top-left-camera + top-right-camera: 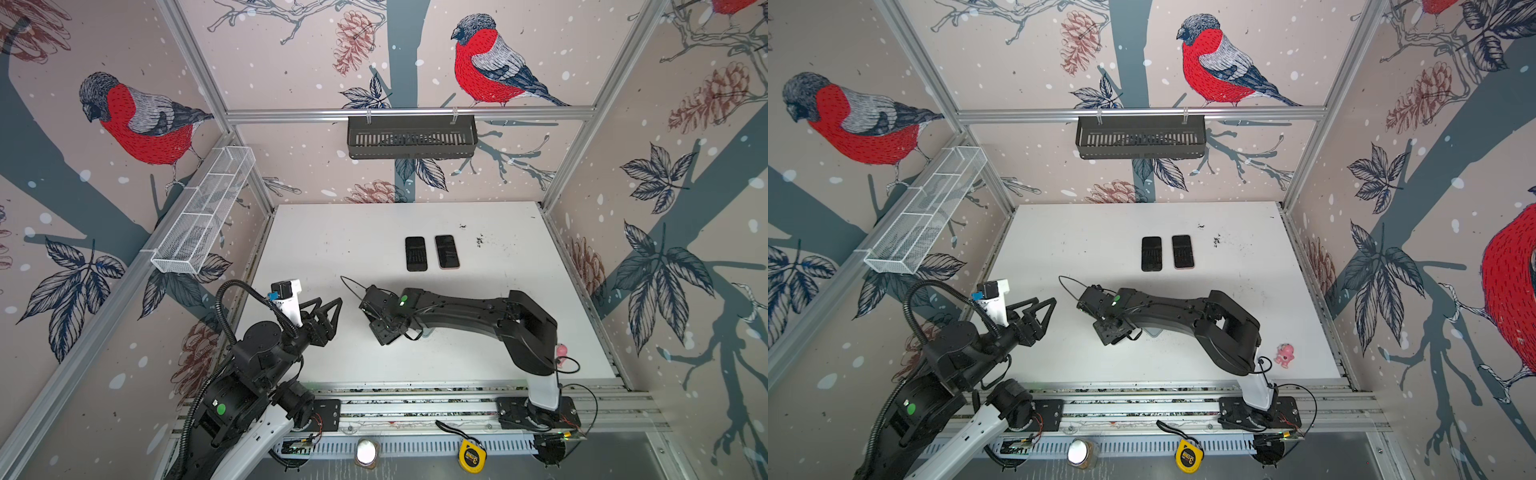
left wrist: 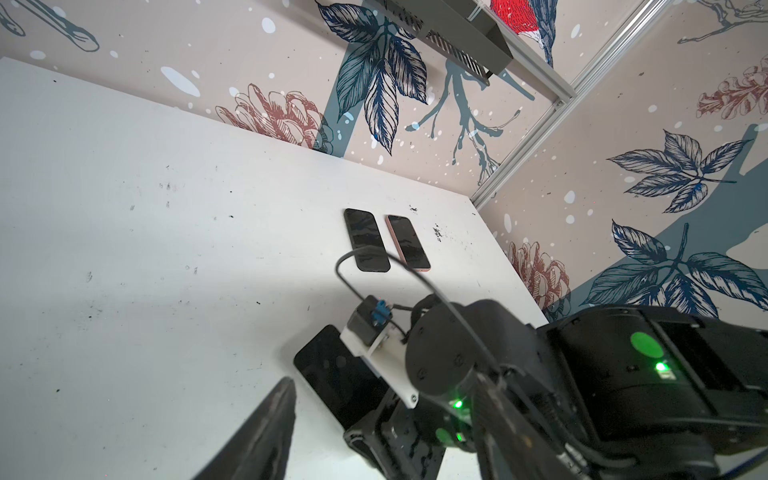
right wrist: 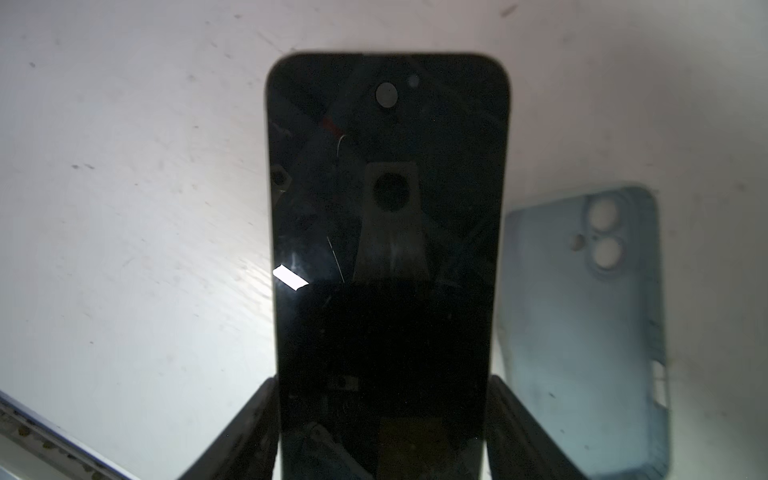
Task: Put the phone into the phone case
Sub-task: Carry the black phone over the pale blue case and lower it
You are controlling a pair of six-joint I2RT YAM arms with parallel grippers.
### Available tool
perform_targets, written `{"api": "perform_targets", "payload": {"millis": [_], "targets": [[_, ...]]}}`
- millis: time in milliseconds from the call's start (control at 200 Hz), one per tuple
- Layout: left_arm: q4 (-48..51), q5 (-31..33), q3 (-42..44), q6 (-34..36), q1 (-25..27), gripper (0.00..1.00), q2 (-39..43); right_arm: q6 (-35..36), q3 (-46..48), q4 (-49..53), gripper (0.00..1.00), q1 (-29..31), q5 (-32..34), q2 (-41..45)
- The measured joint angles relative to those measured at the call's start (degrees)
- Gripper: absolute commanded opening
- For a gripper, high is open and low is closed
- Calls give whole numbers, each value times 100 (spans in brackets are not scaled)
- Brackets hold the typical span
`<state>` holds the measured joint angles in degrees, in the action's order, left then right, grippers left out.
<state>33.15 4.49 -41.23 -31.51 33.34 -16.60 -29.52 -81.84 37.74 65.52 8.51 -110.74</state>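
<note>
3 phones, 1 phone case, 2 grippers.
Right gripper point(image 3: 384, 415) fingers point(image 3: 249, 428) clamp the phone point(image 3: 386, 228); blue phone case point(image 3: 582, 332) beside one finger, clear only in right wrist view. Top views add two spare phones point(image 1: 416, 253) point(image 1: 446, 251) beyond the fingertips. Left gripper point(image 1: 331, 300) wide, empty.

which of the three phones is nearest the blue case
The phone between the right gripper's jaws, right beside the case; the other two lie farther back.

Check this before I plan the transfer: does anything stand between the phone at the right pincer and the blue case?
Nothing visible does. In the right wrist view the phone, with the right pincer flanking its long edges, sits directly beside the blue case, and no other object lies between them.
</note>
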Motion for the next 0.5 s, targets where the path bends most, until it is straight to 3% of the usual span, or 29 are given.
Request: {"api": "perform_targets", "payload": {"millis": [275,500], "targets": [[-2,2,0,0,0,67,-52,129,1154,-114,53,-833,61,739],[0,9,0,0,0,67,-118,118,1403,-251,56,-984,-83,699]]}}
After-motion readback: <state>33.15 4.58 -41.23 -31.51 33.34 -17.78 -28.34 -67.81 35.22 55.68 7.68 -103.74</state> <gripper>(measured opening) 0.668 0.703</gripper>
